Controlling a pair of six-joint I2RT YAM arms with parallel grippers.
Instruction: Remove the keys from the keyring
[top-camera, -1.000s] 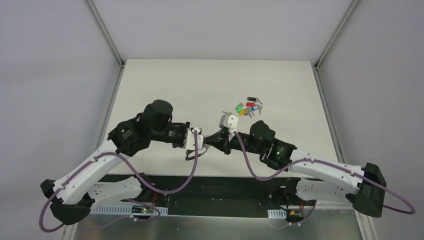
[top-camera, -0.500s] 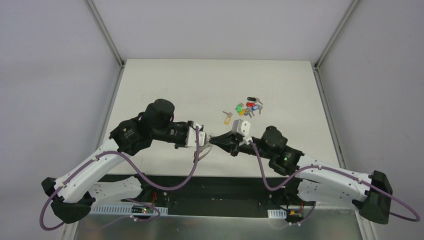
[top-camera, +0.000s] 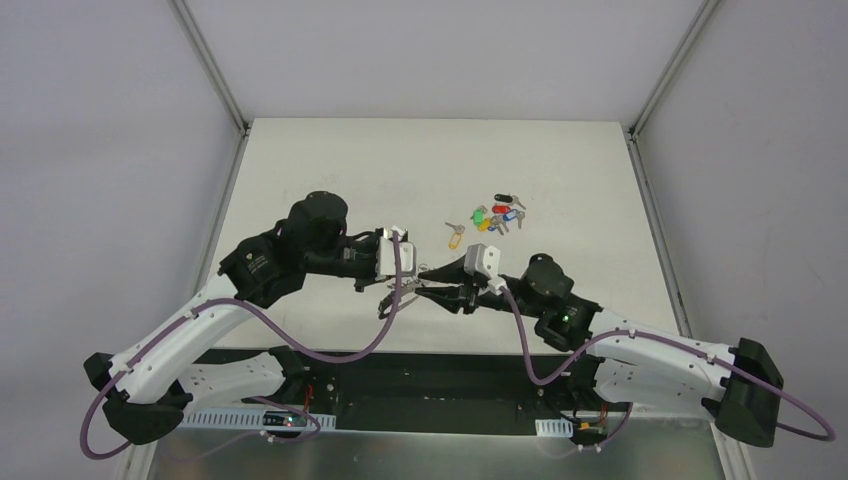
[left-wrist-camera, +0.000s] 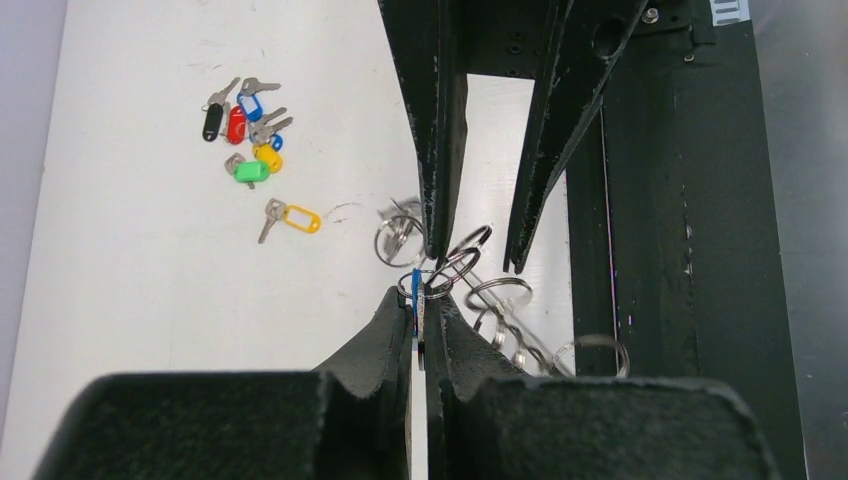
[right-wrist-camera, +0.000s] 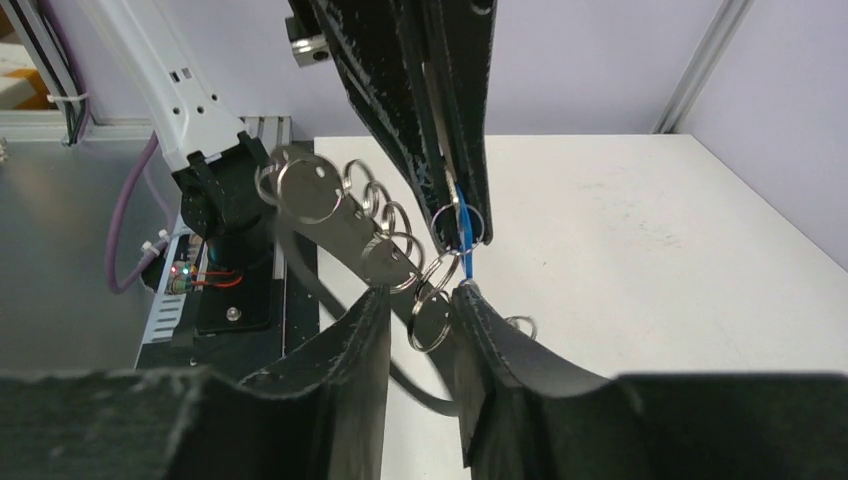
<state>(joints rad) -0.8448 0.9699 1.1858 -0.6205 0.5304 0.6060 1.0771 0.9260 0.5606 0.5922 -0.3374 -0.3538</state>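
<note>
The keyring (right-wrist-camera: 335, 225) is a dark grey strap loop with a row of metal split rings; it hangs between the two grippers and also shows in the top view (top-camera: 388, 303). My left gripper (left-wrist-camera: 420, 296) is shut on a blue-tagged key (left-wrist-camera: 416, 290) still on one ring, also seen in the right wrist view (right-wrist-camera: 463, 232). My right gripper (right-wrist-camera: 420, 296) is open, its fingers either side of a split ring (right-wrist-camera: 430, 322), facing the left gripper tip to tip (top-camera: 428, 281). Loose keys (top-camera: 498, 214) with coloured tags lie on the table.
A yellow-tagged key (top-camera: 455, 236) lies alone left of the pile, also in the left wrist view (left-wrist-camera: 293, 217). The black base rail (left-wrist-camera: 680, 200) runs along the near table edge under the grippers. Metal frame posts stand at the far corners.
My right gripper opened beside the left gripper. My left gripper shifted slightly right and up with the keyring.
</note>
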